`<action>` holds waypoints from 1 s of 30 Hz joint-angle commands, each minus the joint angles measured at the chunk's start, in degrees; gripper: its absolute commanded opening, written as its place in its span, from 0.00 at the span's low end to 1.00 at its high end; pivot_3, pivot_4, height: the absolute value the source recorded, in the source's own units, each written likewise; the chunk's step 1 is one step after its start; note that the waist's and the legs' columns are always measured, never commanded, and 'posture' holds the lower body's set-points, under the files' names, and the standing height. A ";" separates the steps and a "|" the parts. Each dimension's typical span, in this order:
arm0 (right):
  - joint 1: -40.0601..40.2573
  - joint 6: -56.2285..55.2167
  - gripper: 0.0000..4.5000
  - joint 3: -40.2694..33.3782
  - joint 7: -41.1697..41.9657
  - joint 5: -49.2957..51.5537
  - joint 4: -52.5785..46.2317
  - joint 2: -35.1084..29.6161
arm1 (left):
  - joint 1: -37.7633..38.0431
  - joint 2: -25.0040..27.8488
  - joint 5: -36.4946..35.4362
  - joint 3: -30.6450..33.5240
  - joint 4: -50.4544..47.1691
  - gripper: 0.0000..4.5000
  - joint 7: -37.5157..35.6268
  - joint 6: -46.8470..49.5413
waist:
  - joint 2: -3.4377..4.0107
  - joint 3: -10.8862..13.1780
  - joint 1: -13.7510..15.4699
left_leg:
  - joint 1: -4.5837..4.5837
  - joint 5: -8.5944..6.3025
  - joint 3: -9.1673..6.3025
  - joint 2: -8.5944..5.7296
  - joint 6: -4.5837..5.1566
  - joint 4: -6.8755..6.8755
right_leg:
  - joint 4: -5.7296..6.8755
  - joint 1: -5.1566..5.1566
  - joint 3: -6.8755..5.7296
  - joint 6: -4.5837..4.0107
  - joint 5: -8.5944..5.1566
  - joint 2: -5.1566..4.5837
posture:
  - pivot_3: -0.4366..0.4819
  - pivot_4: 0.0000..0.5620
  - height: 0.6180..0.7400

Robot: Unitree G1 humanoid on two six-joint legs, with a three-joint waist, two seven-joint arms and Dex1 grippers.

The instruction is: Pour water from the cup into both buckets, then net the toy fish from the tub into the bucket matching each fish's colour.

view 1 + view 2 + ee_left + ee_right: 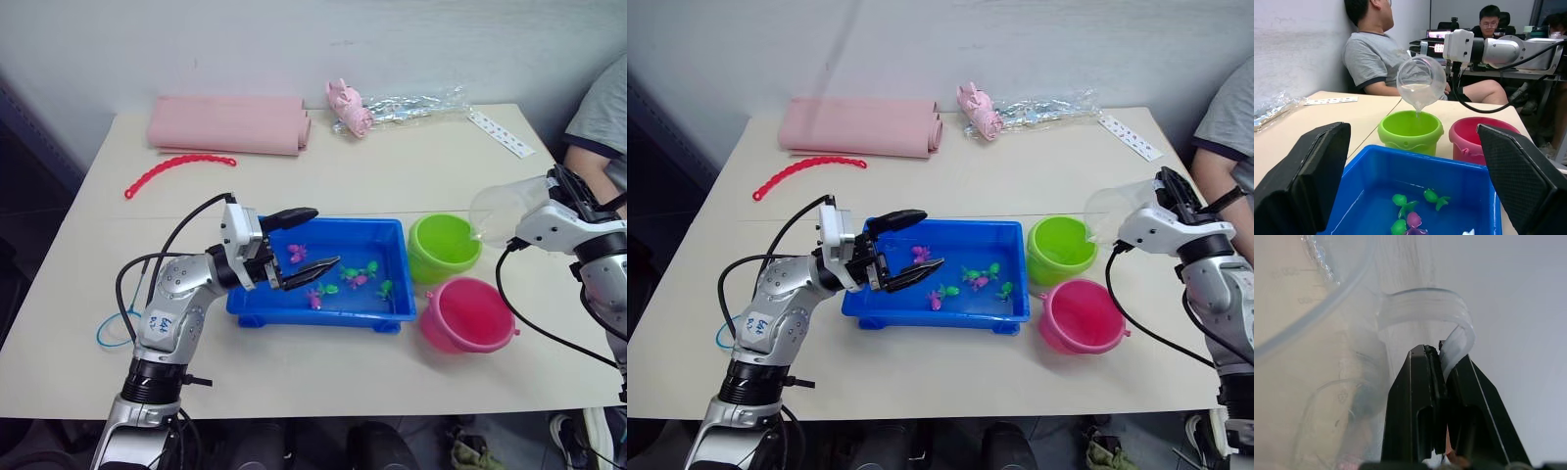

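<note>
Cup (1421, 81) hangs tipped over the green bucket (444, 247), the right gripper (1440, 355) with its jaws pinching the thin handle. We judge it light, stiff and slick (water shifts its weight), so we keep hold there. Our left gripper (306, 242) hovers over the tub (387, 235), jaws spread.

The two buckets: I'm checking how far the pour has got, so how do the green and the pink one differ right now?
The green bucket sits under the tilted cup, whose lip drips into it; the pink bucket has nothing above it. The green one stands farther from the robot, the pink one nearer. Both are upright, round, similar in size, beside the blue tub.
</note>
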 commanded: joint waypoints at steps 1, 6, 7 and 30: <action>-1.22 -1.02 0.00 -1.12 -2.36 -1.26 -1.28 -1.90 | -0.66 -0.34 0.10 0.05 -0.65 1.00 0.26 -1.32 | 0.00 0.00 0.02 | 0.00 0.00 0.00 0.00 0.00 0.00 | 0.00 0.00 0.00 0.00 0.00 0.00 | 0.48 0.27 1.00; -1.87 -0.94 0.00 -1.11 -3.65 -2.09 -1.21 -1.82 | -0.59 -0.64 0.30 0.00 -0.49 1.00 0.39 -1.80 | 0.00 0.00 -0.03 | 0.00 0.00 0.00 0.00 0.00 0.00 | 0.00 0.00 0.00 0.00 0.00 0.00 | 0.48 0.27 1.00; -1.99 -1.16 0.00 -1.04 -4.04 -2.43 -1.33 -1.94 | -0.60 -0.67 0.34 0.02 -0.42 1.00 0.40 -1.93 | 0.00 0.00 -0.03 | 0.00 0.00 0.00 0.00 0.00 0.00 | 0.00 0.00 0.00 0.00 0.00 0.00 | 0.48 0.27 1.00; -2.08 -2.48 0.00 -3.60 -6.56 -0.14 -4.80 -1.09 | -0.88 -0.58 -1.62 0.79 -2.21 1.00 -0.82 -2.48 | 0.00 0.00 -0.03 | 0.00 0.00 0.00 0.00 0.00 0.00 | 0.01 0.00 0.00 0.00 0.00 0.00 | 0.48 0.27 1.00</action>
